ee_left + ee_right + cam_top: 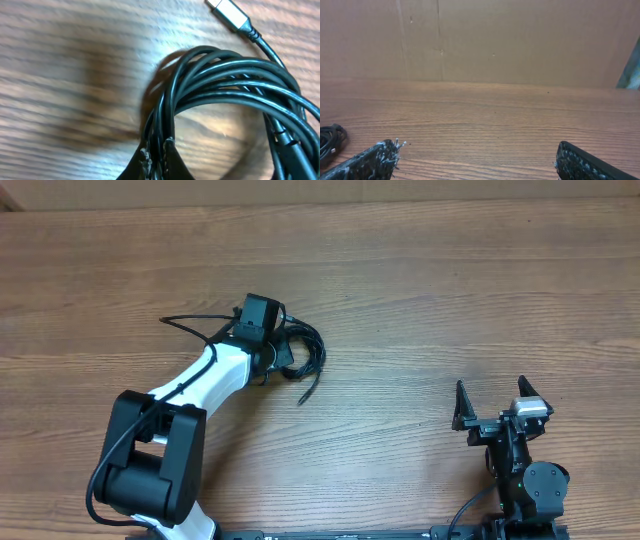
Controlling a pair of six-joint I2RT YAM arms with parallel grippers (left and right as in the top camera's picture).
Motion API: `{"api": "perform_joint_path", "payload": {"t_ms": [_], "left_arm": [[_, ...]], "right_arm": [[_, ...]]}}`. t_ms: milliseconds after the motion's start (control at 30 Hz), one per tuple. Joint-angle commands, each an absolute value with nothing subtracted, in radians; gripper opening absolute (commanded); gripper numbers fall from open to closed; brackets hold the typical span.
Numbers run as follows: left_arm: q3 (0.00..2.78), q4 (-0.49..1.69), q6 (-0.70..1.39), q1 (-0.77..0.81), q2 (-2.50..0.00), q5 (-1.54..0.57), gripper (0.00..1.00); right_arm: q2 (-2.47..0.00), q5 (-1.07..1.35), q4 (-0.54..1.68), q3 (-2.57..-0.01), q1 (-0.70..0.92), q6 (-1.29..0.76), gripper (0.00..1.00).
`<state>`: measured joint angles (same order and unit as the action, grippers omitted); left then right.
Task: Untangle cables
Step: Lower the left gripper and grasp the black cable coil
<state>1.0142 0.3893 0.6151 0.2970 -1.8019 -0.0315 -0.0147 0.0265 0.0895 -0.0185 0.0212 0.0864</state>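
The cables (303, 346) lie as a small black coil on the wooden table, with one loose end (311, 386) trailing toward the front. My left gripper (280, 355) reaches over the coil's left side. Seen from the left wrist, the looped cables (225, 75) fill the right half of the frame and a silvery plug (230, 12) points to the top left. The left gripper (157, 152) is shut on a few strands at the loop's left edge. My right gripper (495, 402) stands open at the front right, far from the coil, with nothing between its fingers (382, 152).
The wooden table (420, 290) spreads out all round. In the right wrist view a brown cardboard wall (520, 40) stands behind the table, and part of the coil (330, 140) shows at the left edge. A thin black wire (185, 323) loops out beside the left arm.
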Motion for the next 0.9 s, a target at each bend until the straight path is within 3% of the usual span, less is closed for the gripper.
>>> {"api": "perform_joint_path", "payload": {"t_ms": [0,467,500,567,633,667,733,867], "left_arm": [[0.998,0.458,0.615,0.309,-1.799,-0.252,0.04],[0.998,0.749,0.820,0.309,-1.597,-0.307,0.04],[0.998,0.745,0.787,0.309,-1.586,-0.302,0.08],[0.998,0.721,0.690,0.309,-1.575,-0.278,0.33],[0.998,0.698,0.549,0.309,-1.575,-0.251,0.76],[0.998,0.698,0.472,0.309,-1.576,-0.234,0.91],[0.998,0.699,0.334,0.309,-1.576,-0.191,0.96],[0.997,0.691,0.167,0.309,-1.584,-0.147,0.79]], "right_arm": [[-0.003,0.027,0.083,-0.008,0.023,0.091,1.00],[-0.003,0.027,0.083,-0.008,0.023,0.091,1.00],[-0.003,0.027,0.083,-0.008,0.023,0.090,1.00],[-0.003,0.027,0.083,-0.008,0.023,0.090,1.00],[-0.003,0.027,0.083,-0.008,0.023,0.090,1.00],[-0.003,0.027,0.083,-0.008,0.023,0.090,1.00],[-0.003,0.027,0.083,-0.008,0.023,0.090,1.00],[-0.003,0.027,0.083,-0.008,0.023,0.090,1.00]]}}
